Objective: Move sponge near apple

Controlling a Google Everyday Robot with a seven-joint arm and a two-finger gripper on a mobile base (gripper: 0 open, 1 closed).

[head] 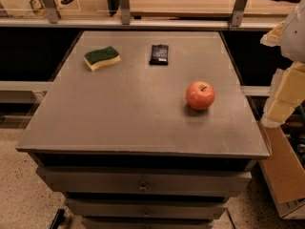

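Note:
The sponge (102, 57), dark green on top over pale yellow foam, lies flat at the far left of the grey tabletop (119, 118). The red-orange apple (200, 95) stands upright at the right of the middle, stem up. The two are well apart, the sponge far up and to the left of the apple. My gripper (282, 104), pale cream, hangs at the right edge of the view, beyond the table's right side and level with the apple. It holds nothing that I can see.
A flat black wrapped packet (158, 54) lies at the back centre, between sponge and apple. Drawers (143, 185) sit under the tabletop. A metal rail with posts (124, 18) runs behind it. A cardboard box (286, 175) stands on the floor at the right.

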